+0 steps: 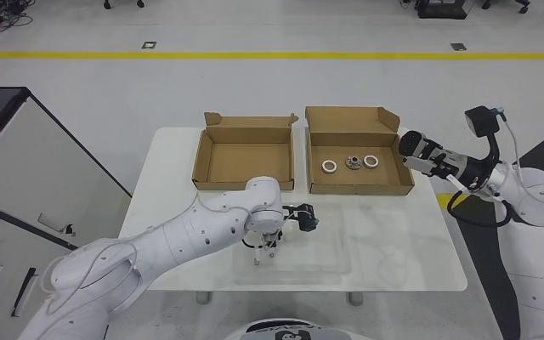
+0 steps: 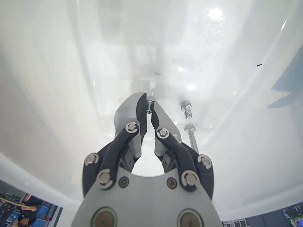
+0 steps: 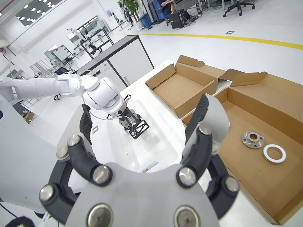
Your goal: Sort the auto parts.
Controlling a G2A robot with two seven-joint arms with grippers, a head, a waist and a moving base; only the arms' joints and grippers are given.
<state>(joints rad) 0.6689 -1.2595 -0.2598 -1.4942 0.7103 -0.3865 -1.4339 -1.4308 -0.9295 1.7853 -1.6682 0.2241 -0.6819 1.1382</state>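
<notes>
- In the clear tray (image 2: 78,48): my left gripper (image 2: 148,103) is clamped on a small bolt (image 2: 149,107).
- Just beside it lie a cap screw (image 2: 186,109) and a long bolt (image 2: 192,137); the narrow pinch avoids them.
- My right gripper (image 3: 144,103): jaws apart by the cardboard box (image 3: 272,90) holding the flange (image 3: 252,139), out of the way, I'd guess.

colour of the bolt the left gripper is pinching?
Silver, bare metal: the bolt shows best in the left wrist view.
</notes>
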